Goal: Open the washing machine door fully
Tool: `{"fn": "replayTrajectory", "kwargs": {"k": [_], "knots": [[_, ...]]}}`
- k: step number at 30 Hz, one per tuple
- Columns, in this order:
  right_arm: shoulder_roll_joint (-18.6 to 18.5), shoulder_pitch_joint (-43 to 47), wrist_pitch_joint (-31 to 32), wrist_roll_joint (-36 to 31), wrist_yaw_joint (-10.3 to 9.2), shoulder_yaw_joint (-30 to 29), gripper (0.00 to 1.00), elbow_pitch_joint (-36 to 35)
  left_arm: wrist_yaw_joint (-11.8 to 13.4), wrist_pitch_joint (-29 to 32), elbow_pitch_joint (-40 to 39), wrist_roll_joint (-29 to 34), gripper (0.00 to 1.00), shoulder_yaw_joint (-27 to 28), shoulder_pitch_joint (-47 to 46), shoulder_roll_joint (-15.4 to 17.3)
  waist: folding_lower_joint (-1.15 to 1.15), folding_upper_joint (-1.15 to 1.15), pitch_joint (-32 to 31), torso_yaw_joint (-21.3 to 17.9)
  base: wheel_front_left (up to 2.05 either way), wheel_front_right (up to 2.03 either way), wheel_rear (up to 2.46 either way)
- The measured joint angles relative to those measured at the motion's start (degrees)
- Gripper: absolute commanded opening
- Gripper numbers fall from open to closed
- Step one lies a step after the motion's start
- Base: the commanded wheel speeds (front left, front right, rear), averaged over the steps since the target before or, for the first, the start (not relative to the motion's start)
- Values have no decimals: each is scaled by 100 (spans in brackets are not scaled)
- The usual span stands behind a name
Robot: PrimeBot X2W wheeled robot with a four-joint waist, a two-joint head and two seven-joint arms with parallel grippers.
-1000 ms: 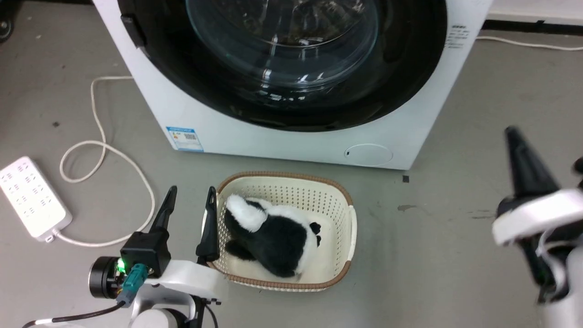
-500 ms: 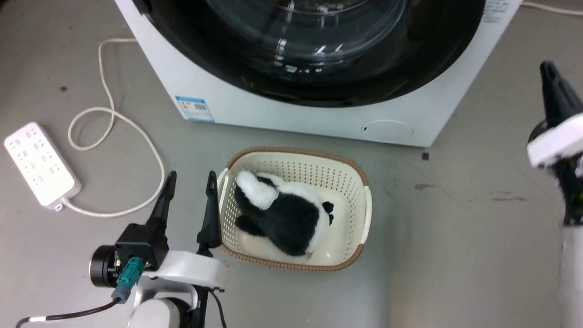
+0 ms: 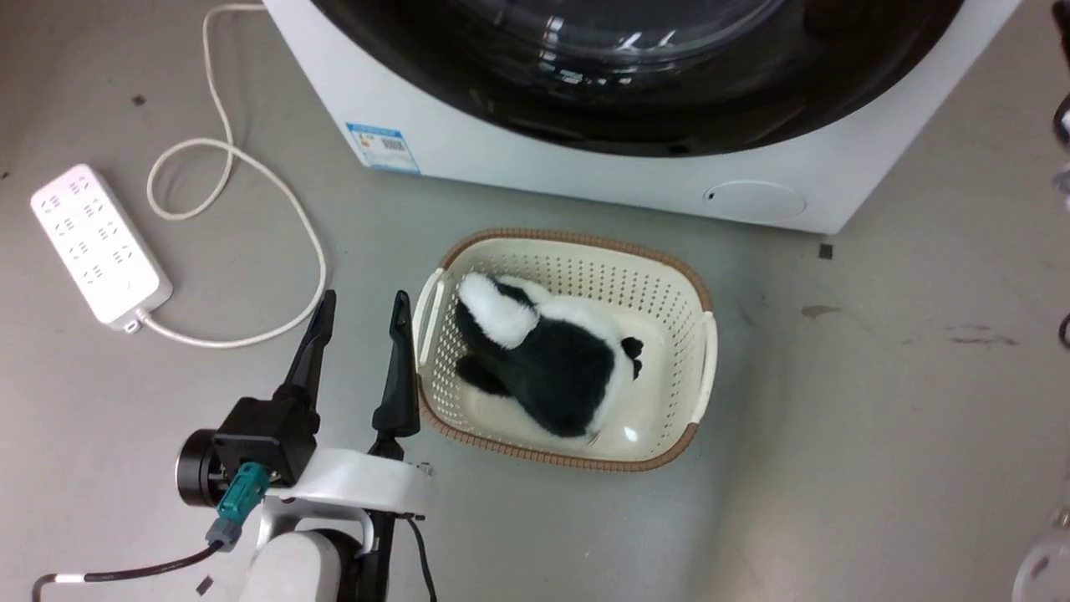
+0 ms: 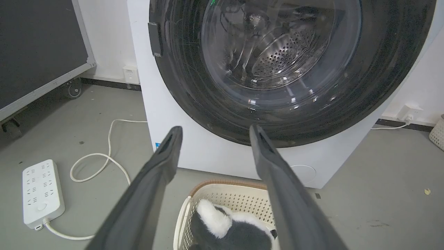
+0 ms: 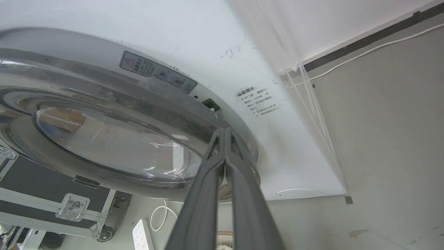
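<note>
The washing machine door (image 3: 669,125), a glossy black disc with a bulging glass bowl centre, stands slightly ajar from the white machine front at the top of the head view. In the left wrist view the door (image 4: 187,97) faces me, its hinge on the left side. My left gripper (image 3: 365,297) hangs open over the floor, just left of the basket and well short of the door, as the left wrist view (image 4: 215,128) also shows. My right gripper (image 5: 224,130) is shut with nothing in it, its tips at the right rim of the door (image 5: 104,139), near a small black latch.
A cream basket (image 3: 698,293) with a black-and-white plush toy (image 3: 568,368) stands on the floor before the machine. A white power strip (image 3: 96,242) and its looped cable (image 3: 251,167) lie at the left. A small round white flap (image 3: 756,201) is low on the machine.
The head camera has shifted, so the machine sits higher in the picture. My right gripper has moved out past the right edge toward the door's rim. The left gripper keeps its pose.
</note>
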Motion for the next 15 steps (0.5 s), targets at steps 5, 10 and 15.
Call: {"fn": "replayTrajectory", "kwargs": {"k": [5,10,15], "knots": [[-24,-573,355,10,0,-283,0,357,32,-55,-21,-107,100,-45,-107,0,0,0,141,105,0,0,0],[-115,-1093,699,43,-1,-616,0,733,58,-109,-33,-166,100,-92,-167,0,0,0,259,228,0,0,0],[-226,-1536,1007,42,-1,-1033,0,1136,99,-177,-48,-250,100,-161,-190,0,0,0,369,349,0,0,0]]}}
